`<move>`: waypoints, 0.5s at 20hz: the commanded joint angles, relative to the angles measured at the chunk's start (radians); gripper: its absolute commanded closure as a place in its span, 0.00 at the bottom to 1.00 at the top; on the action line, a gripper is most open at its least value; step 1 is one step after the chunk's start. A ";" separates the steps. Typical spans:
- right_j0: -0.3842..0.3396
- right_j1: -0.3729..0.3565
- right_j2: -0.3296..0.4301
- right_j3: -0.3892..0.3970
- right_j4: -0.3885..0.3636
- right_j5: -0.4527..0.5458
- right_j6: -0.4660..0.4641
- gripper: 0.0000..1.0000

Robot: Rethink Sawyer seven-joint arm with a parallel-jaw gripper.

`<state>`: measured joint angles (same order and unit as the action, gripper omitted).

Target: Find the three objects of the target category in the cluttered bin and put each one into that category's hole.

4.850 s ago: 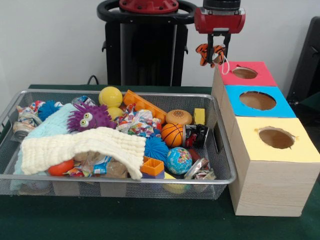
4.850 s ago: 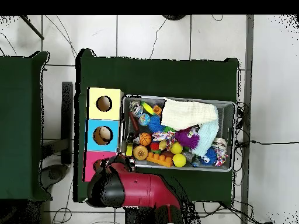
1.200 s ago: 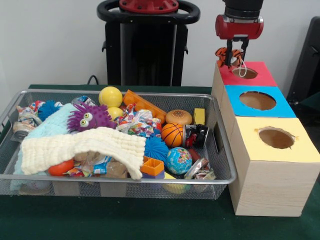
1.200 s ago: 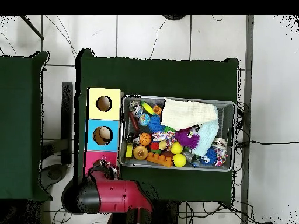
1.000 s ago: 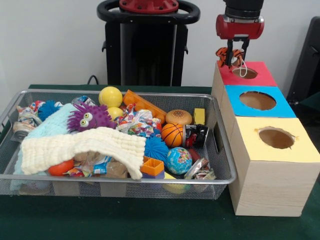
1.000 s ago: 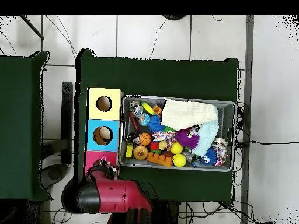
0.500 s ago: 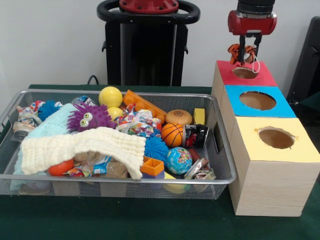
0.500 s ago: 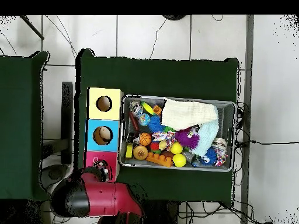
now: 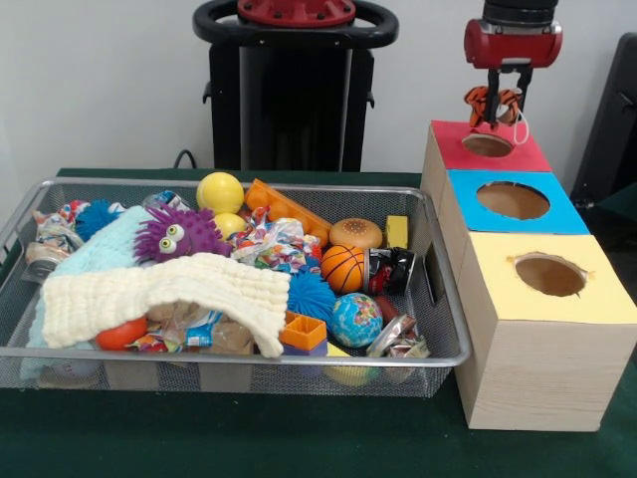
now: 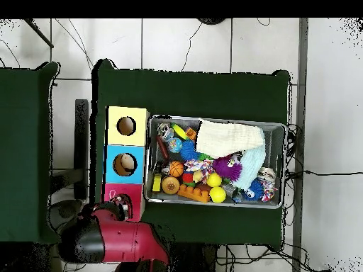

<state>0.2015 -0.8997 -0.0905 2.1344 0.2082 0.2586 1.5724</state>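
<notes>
One gripper [image 9: 495, 103] clamped on orange striped toy [image 9: 485, 102], suspended directly above red box hole [image 9: 488, 145]; bin [image 9: 443, 299] alongside.

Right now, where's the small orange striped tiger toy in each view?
Front view: the small orange striped tiger toy hangs from the gripper at top right, above the hole of the red-topped wooden box.
Overhead view: not clearly visible; the arm covers that spot.
Shared landmark: the red-topped wooden box.
</notes>
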 commanded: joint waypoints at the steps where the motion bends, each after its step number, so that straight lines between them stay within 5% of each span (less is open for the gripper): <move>1: 0.049 0.036 -0.048 -0.041 0.028 0.043 0.258 1.00; 10: 0.101 0.049 -0.121 -0.068 0.039 0.102 0.262 1.00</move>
<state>0.3014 -0.8825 -0.1759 2.1340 0.2082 0.2590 1.5730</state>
